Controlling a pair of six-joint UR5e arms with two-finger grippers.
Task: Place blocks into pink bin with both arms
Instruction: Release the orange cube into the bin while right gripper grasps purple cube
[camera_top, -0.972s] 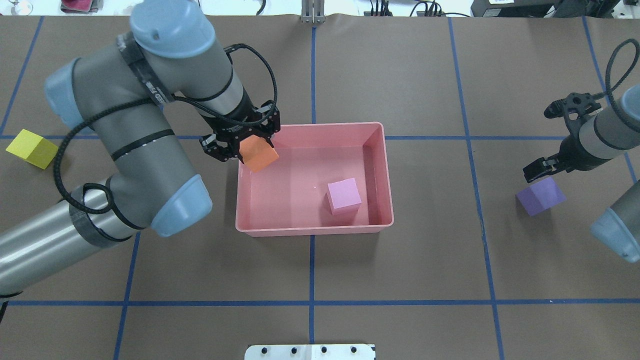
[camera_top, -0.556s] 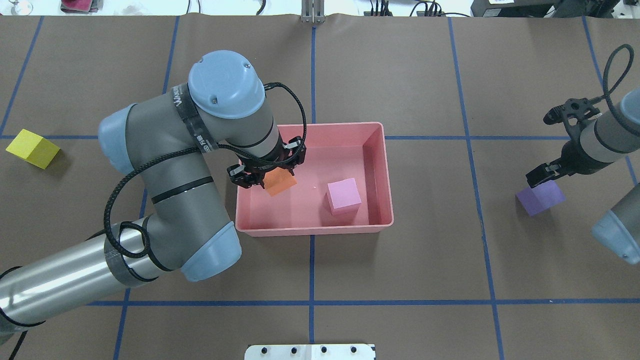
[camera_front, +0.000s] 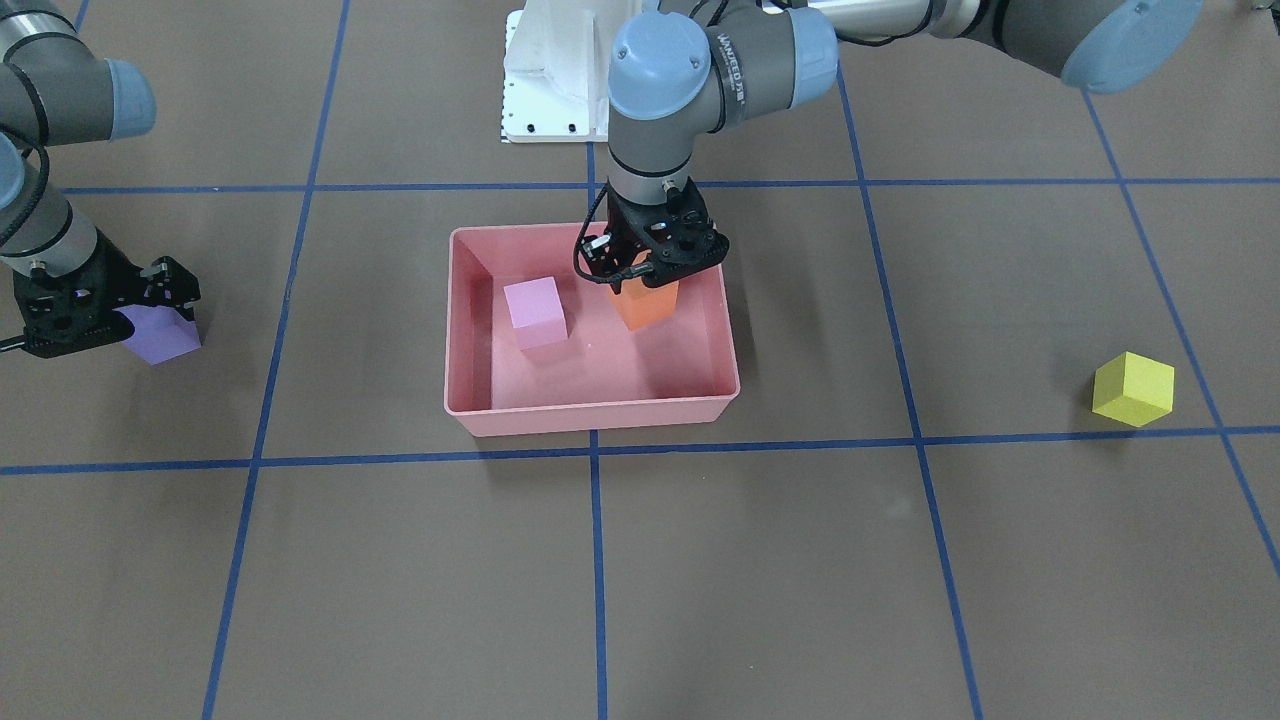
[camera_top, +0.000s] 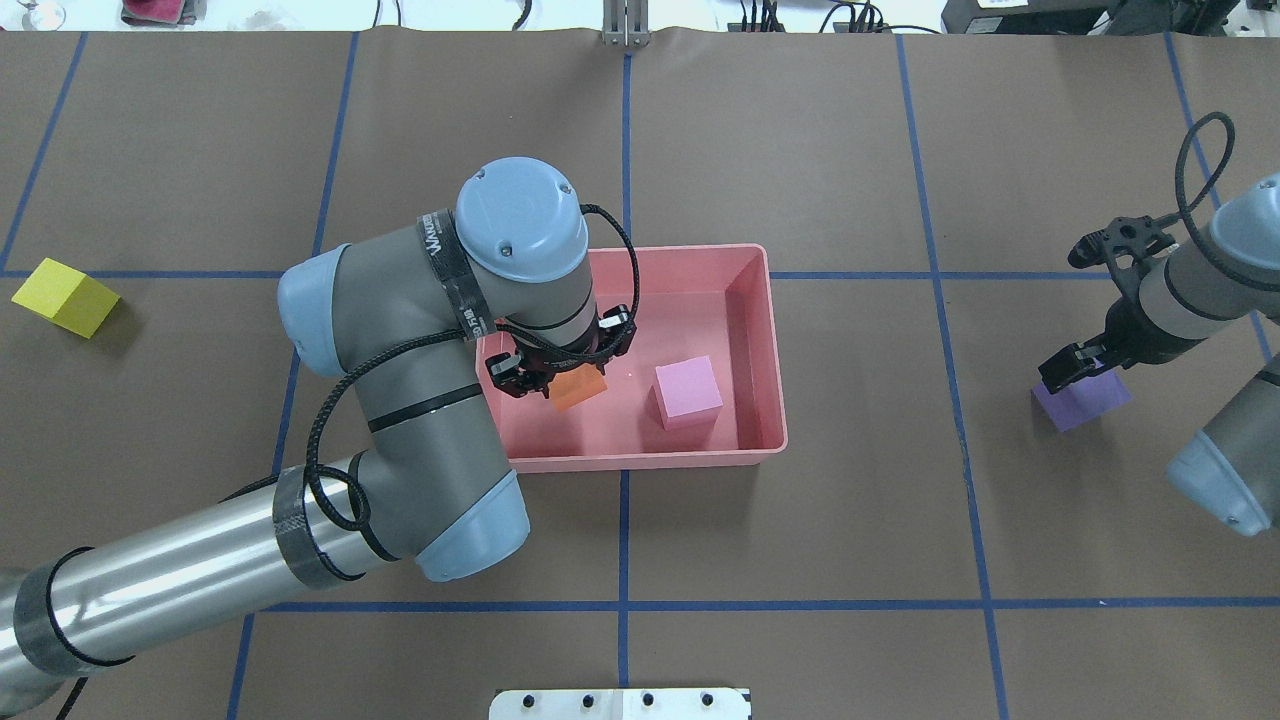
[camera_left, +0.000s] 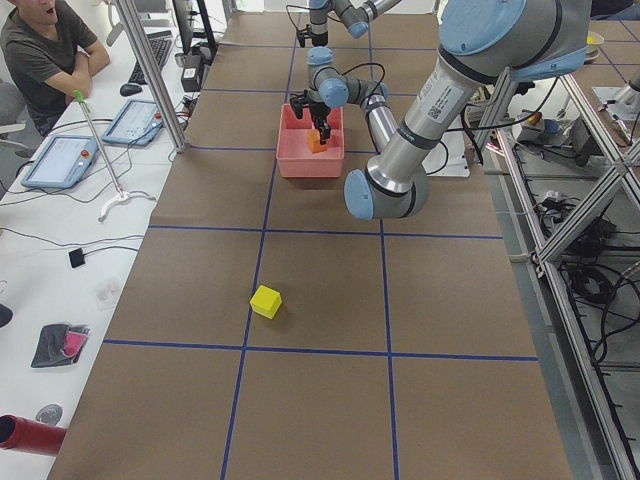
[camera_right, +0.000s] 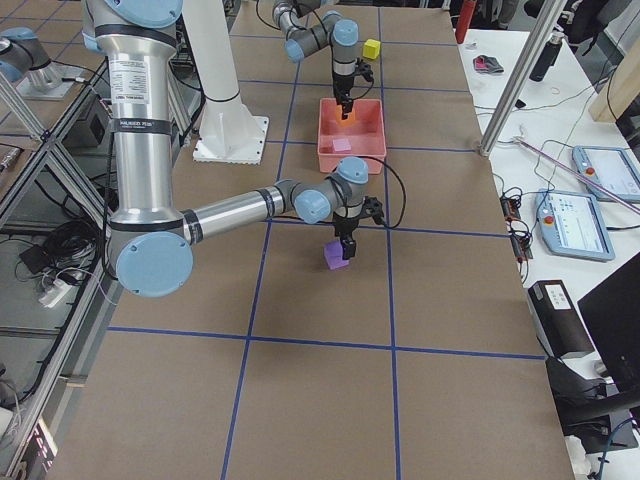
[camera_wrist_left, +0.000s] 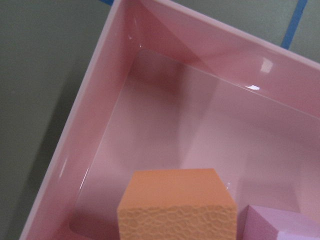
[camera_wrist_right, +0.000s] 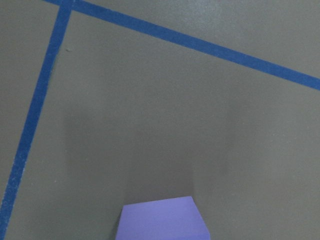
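— Nearest your side of the surface, what do you have?

— Your yellow cube, matte, alone, well apart from both arms. Then the pink bin: shallow, salmon, open upward, its long axis running side to side.

— And inside it?

— You'll find the light pink cube flat on the floor. Beside it is the orange cube, turned askew to the walls, its top pinched by the left end effector. Off to one side, the right end effector looks spread, low over the purple cube.
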